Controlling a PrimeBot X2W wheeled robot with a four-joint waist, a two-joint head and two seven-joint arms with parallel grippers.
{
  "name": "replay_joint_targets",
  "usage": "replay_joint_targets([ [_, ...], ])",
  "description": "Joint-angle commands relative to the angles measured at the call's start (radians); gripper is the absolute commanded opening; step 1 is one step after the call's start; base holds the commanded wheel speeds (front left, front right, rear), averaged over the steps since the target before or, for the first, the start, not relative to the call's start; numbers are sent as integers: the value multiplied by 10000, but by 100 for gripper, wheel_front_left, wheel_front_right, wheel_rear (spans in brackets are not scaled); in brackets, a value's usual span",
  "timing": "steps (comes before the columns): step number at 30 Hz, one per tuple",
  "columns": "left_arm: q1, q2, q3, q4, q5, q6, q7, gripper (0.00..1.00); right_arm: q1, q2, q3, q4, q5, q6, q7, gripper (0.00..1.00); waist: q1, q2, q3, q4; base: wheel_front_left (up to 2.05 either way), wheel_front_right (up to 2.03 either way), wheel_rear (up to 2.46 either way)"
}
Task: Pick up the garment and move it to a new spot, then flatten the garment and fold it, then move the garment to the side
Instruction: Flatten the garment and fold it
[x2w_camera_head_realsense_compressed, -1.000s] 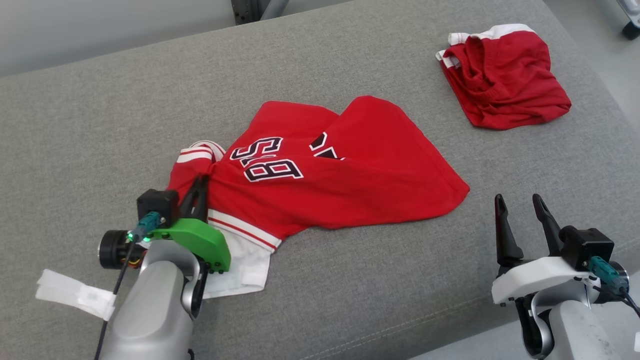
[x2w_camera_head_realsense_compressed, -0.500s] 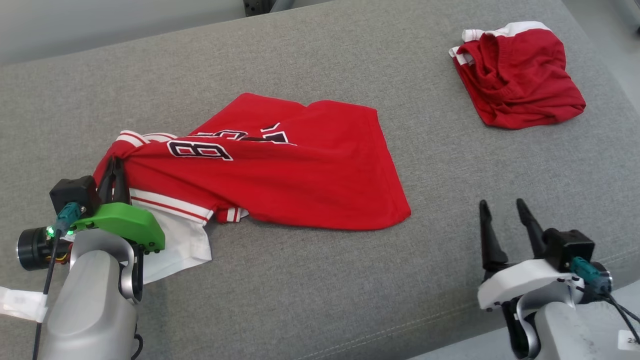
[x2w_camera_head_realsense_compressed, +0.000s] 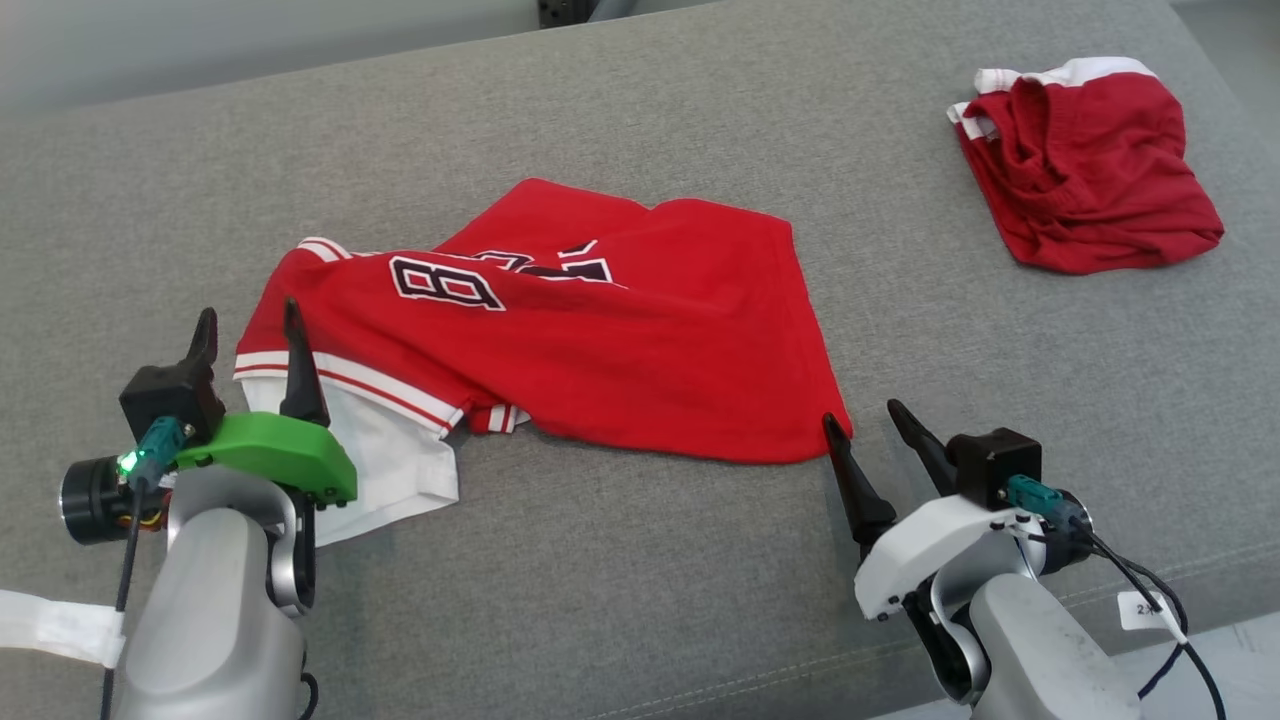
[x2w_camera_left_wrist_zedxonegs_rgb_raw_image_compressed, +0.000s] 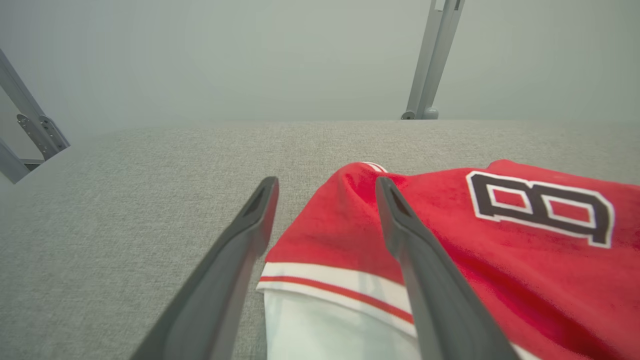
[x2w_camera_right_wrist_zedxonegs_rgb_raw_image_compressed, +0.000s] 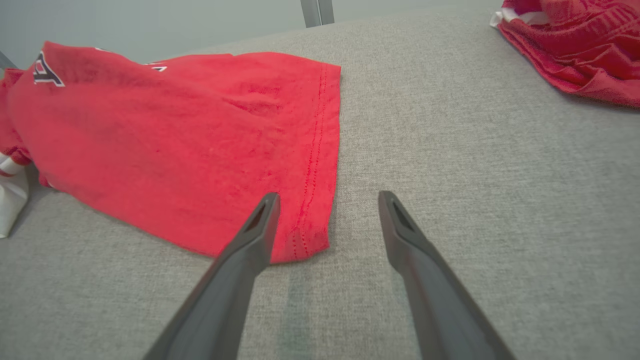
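The garment (x2w_camera_head_realsense_compressed: 600, 350) is a red jersey with a black-and-white letter B and a white sleeve, lying rumpled and partly folded over on the grey cushion (x2w_camera_head_realsense_compressed: 640, 600). My left gripper (x2w_camera_head_realsense_compressed: 248, 312) stands open at its left end, one finger on each side of the red shoulder edge (x2w_camera_left_wrist_zedxonegs_rgb_raw_image_compressed: 320, 235). Nothing is pinched there. My right gripper (x2w_camera_head_realsense_compressed: 860, 413) is open too, just off the jersey's lower right hem corner (x2w_camera_right_wrist_zedxonegs_rgb_raw_image_compressed: 300, 240). Its left finger lies over that corner and its right finger over bare cushion.
A second red garment (x2w_camera_head_realsense_compressed: 1085, 165) with white trim lies crumpled at the far right of the cushion. The cushion's front edge runs close below my right arm. A metal frame leg (x2w_camera_left_wrist_zedxonegs_rgb_raw_image_compressed: 430, 60) stands behind the cushion's back edge.
My left gripper, shut on the jersey's shoulder after dragging it left, has opened and let go. My right gripper has moved left to the hem corner. The head camera has shifted.
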Motion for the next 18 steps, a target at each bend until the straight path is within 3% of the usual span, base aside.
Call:
replay_joint_targets([
  [1, 305, -89, 18, -267, 142, -13, -14, 100, -241, -35, 44, 236, 122, -19, 141, 100, 0, 95, -64, 306, 0, 0, 0],
  [10, 1586, -574, -18, -1670, 349, -141, -7, 100, -988, -207, 25, 1500, 372, -18, 1220, 100, 0, 95, -138, 990, 0, 0, 0],
  [11, 1711, -615, -23, -1780, 343, -161, -7, 100, -1033, -220, 21, 1549, 406, -18, 1277, 91, 0, 95, -153, 1052, 0, 0, 0],
  [14, 2022, -707, -7, -2027, 343, -174, -9, 100, -1058, -266, 25, 1682, 539, -18, 1476, 26, 0, 95, -200, 1169, 0, 0, 0],
  [15, 2092, -730, 12, -2083, 348, -163, -7, 100, -1077, -263, 38, 1679, 588, -18, 1510, 0, 0, 95, -216, 1197, 0, 0, 0],
  [18, 2243, -775, 79, -2217, 353, -137, -9, 100, -1175, -349, -1, 1567, 752, -18, 1429, 0, 0, 95, -250, 1271, 0, 0, 0],
])
